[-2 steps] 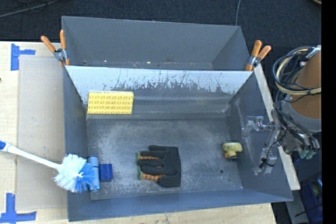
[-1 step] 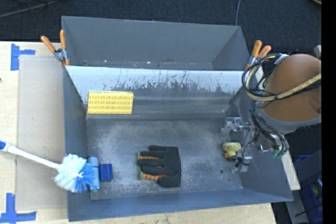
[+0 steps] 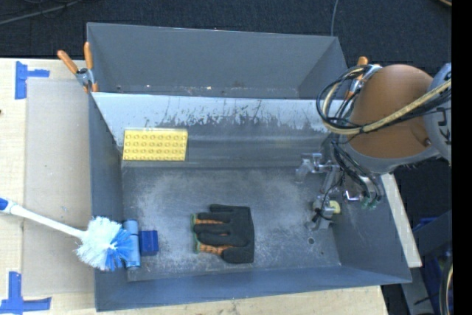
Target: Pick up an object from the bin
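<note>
Hovering gripper (image 3: pixel 319 220): over bare floor of bin (image 3: pixel 221 70), well to the rt of the black glove (image 3: pixel 225 232). Nothing seen in its grasp. Spread or pressed together, can't tell from this angle.
Black glove: lies flat and crumpled, orange trim showing. Nearest obj to the gripper, so prob. the easiest target.
Yellow studded plate (image 3: pixel 155 145): up & left of the glove, resting on the back slope. Flat, looks hard to pinch.
Brush (image 3: pixel 108 246): far left of the glove, white/blue head in the corner, handle out over the rim.
Blue block (image 3: pixel 149 242): btw brush head & glove, small.
Step in hand: approach, nothing grabbed yet.
Doing it well: shift left till centred over the glove, come straight down, bite a raised fold, not flat cloth. Keep off the bin wall.
</note>
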You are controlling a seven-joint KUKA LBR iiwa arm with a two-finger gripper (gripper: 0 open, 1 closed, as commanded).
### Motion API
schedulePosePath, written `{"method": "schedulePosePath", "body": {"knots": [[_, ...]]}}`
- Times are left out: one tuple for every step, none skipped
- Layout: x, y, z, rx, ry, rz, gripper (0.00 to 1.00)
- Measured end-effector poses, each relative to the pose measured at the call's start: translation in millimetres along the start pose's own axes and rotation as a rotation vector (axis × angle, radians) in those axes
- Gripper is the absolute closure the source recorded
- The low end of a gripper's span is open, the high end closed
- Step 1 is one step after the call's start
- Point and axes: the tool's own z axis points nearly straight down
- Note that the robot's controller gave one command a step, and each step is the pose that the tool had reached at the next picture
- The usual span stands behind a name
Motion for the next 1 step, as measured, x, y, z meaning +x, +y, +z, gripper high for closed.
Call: {"method": "schedulePosePath", "body": {"knots": [[0.1, -55.3, 33.8, -0.004, 0.006, -0.175, 0.00]]}}
